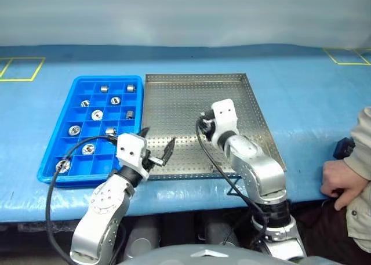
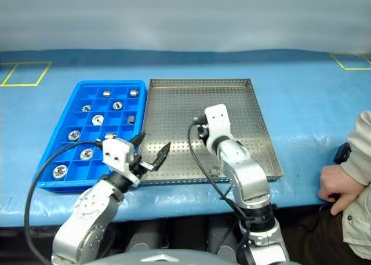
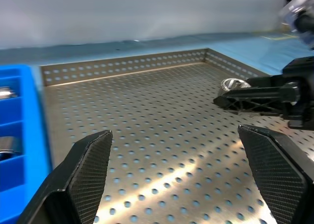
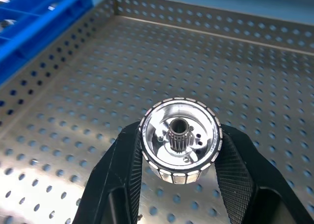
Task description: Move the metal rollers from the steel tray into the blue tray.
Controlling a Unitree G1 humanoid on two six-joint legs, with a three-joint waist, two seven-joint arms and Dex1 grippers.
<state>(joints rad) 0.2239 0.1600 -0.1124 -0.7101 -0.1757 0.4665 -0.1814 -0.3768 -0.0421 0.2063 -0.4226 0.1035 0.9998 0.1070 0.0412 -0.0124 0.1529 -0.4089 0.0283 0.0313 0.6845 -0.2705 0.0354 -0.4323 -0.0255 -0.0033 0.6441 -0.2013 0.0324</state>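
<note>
My right gripper (image 4: pixel 180 132) is shut on one of the metal rollers (image 4: pixel 180 141), a shiny ring with a toothed hub, and holds it just above the perforated floor of the steel tray (image 1: pixel 174 102). The same roller (image 3: pixel 230 84) shows at the upper right of the left wrist view. My left gripper (image 1: pixel 156 142) stands open and empty over the steel tray's front left corner, beside the blue tray (image 1: pixel 78 82). Several rollers (image 1: pixel 97 115) lie in the blue tray's compartments.
A person's hand (image 1: pixel 339 181) rests on the table's front right edge, next to a small black object (image 1: pixel 343 148). Yellow tape marks (image 1: pixel 23 68) sit at the far corners of the blue table cover.
</note>
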